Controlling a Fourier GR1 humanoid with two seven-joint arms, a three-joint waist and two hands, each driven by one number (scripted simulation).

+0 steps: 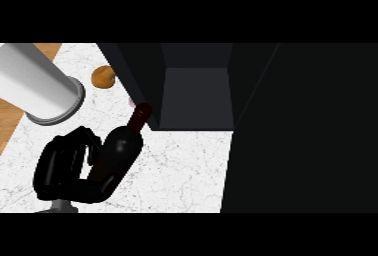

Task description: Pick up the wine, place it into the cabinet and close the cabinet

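A white marbled surface [177, 170] fills the lower left of the head view, with a strip of wood showing along its left edge. At about 8 o'clock in the view, the left robot hand [63, 167] is curled round the wine [119, 150], its black fingers wrapping the lower body of the bottle from the left and underneath. The bottle is dark, tilted, with its red-capped neck pointing toward 1 o'clock. The cap lies right at the front left corner of the cabinet [196, 95]; I cannot tell whether it touches. The cabinet is a dark box at about 1 o'clock from the bottle, its front open and its grey inside showing. Its door [303, 125] stands as a wide black panel filling the right of the view, from 1 to 5 o'clock. At 11 o'clock from the hand, a large grey cylinder [37, 80] lies tilted, its rimmed end toward the hand and apart from it. Just right of the cylinder, near the cabinet's left wall, sits a small brown rounded thing [102, 77].
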